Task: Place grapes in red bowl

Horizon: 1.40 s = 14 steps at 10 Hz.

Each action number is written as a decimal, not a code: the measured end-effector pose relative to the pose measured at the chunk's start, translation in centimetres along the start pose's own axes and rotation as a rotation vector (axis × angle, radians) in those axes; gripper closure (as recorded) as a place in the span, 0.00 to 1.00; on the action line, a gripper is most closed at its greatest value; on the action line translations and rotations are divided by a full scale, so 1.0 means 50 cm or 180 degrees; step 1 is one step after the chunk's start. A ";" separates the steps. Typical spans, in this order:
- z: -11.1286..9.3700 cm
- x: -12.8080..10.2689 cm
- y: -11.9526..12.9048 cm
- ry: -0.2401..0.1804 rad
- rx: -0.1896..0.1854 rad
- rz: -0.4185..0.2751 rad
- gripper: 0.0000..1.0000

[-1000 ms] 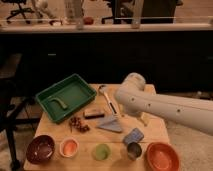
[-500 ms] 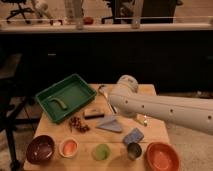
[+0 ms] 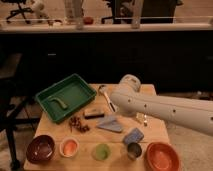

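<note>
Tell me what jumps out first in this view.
The big white arm reaching in from the right over the wooden table dominates; only a fingertip of its gripper is in view. Next come the green tray at back left and the bright red bowl at front right, with the dark grapes lying just in front of the tray.

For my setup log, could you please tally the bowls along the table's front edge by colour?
Orange-red: 1, the red bowl
Maroon-brown: 1, the maroon bowl
Pale, orange inside: 1, the small bowl
Green: 1, the green bowl
Total: 4
The gripper is mostly hidden beyond the arm, with a fingertip showing.
</note>
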 end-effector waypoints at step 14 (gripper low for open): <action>0.019 -0.088 -0.362 -0.0203 0.0251 -0.1423 0.20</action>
